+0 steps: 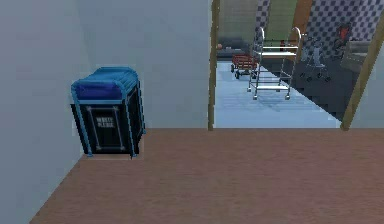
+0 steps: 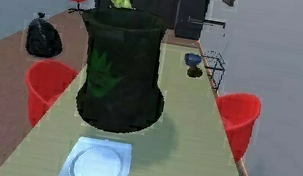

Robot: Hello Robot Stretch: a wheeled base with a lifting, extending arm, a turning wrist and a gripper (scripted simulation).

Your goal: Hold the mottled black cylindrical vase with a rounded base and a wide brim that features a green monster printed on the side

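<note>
Arm side view: vase is seen upright at frame centre, long axis vertical, above plate on table; jaw state cannot be told.

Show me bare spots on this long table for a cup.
Bare tabletop runs between the black vase and the red chair at the arm side view's right, and on both sides of the white plate at the near end. The far end is crowded: a blue bowl and a wire rack.
</note>
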